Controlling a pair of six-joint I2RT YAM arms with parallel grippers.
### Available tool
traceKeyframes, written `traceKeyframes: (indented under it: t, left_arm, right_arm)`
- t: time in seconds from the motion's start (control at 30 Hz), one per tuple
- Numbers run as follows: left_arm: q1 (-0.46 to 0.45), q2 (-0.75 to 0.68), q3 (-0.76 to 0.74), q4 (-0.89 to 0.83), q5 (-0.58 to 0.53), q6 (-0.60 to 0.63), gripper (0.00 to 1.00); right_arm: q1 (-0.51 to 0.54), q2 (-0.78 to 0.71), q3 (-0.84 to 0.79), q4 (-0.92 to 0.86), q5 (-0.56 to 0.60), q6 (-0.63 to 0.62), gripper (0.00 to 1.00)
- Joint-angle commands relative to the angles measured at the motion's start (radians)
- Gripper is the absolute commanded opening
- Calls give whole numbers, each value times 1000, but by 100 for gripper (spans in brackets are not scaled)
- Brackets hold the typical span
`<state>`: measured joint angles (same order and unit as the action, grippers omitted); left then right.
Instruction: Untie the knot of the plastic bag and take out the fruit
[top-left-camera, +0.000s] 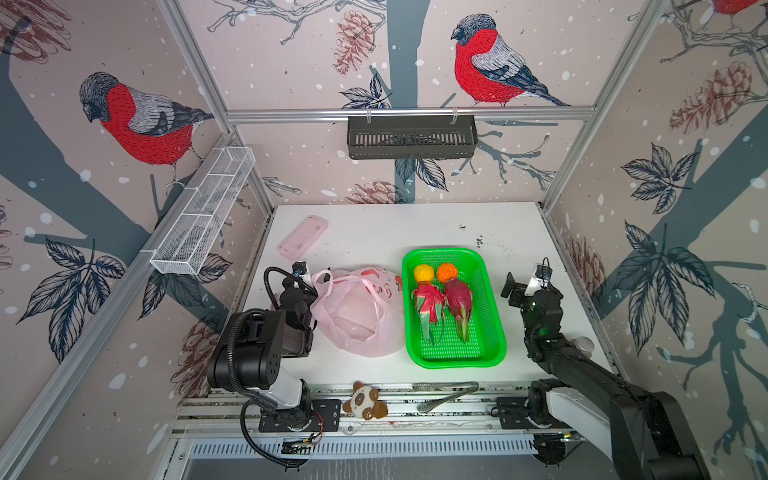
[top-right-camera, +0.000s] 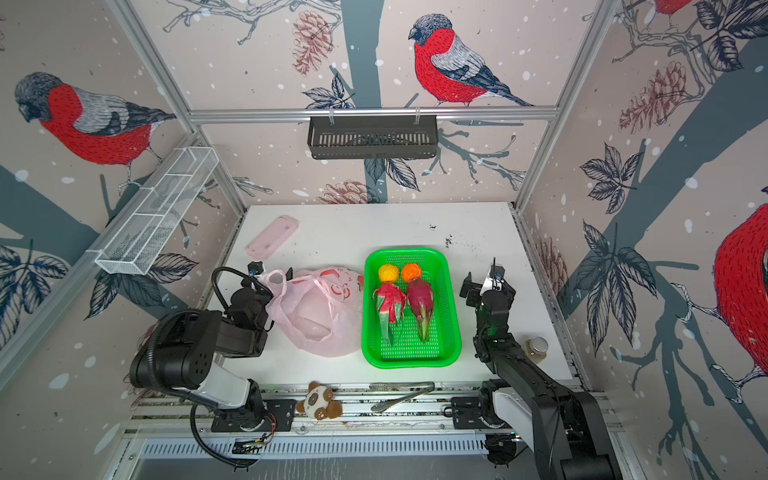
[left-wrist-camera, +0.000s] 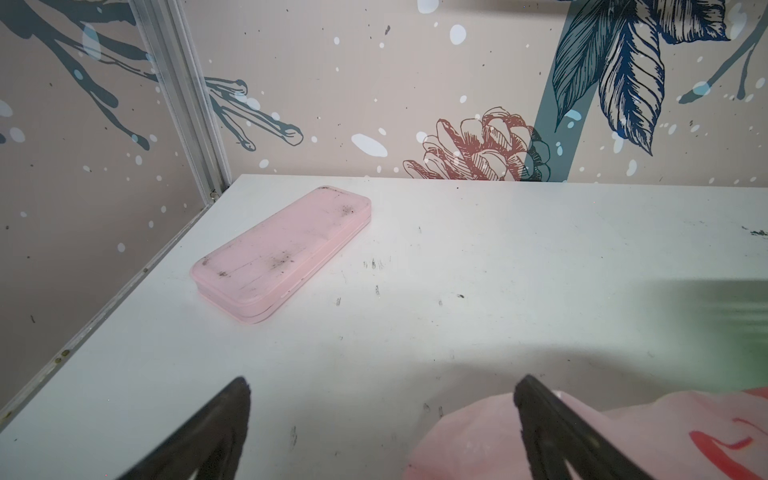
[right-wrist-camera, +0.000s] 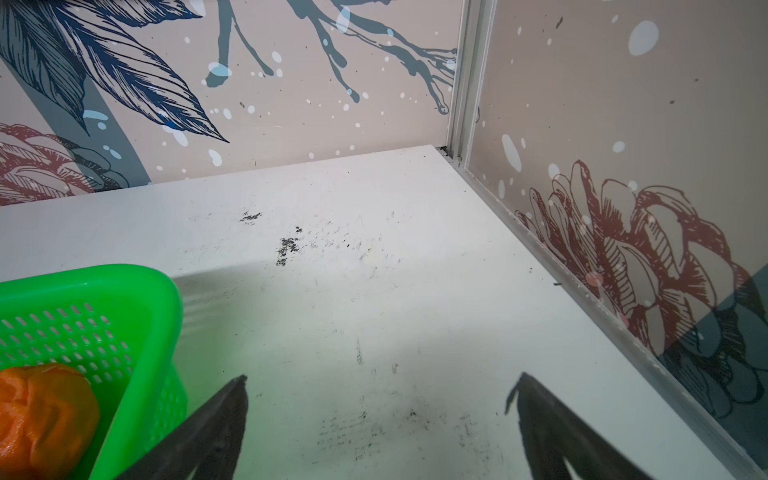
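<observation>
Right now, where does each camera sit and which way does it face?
Top views: high at the front, looking down on white table; left arm, right arm show.
Left wrist: low, faces back left corner, flat rigid pink case; open jaws show.
Right wrist: low, faces back right corner, green plastic mesh basket; open jaws show.
Shared: case and basket also show from above.

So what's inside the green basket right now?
A yellow ball, an orange ball, a paler dragon fruit and a darker dragon fruit lie in the green basket. Anything beneath them is covered.
</observation>
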<state>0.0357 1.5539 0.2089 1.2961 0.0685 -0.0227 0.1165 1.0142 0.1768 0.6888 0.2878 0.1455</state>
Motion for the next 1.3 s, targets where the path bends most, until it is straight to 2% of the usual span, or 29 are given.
traceKeyframes:
  t: [0.0,0.47,1.0,1.27]
  left_arm:
    - [-1,2,6,43,-13,7,98]
    - [-3,2,6,42,-17,8,98]
    - [-5,0,6,42,-19,9,98]
    - [-5,1,6,42,-18,9,98]
  right_arm:
    - [-9,15,1,74,15,-22,99]
    - [-38,273,38,316,10,-64,99]
    - [-70,426,41,492,-41,-58,100]
    - [-72,483,56,512,-59,-68,100]
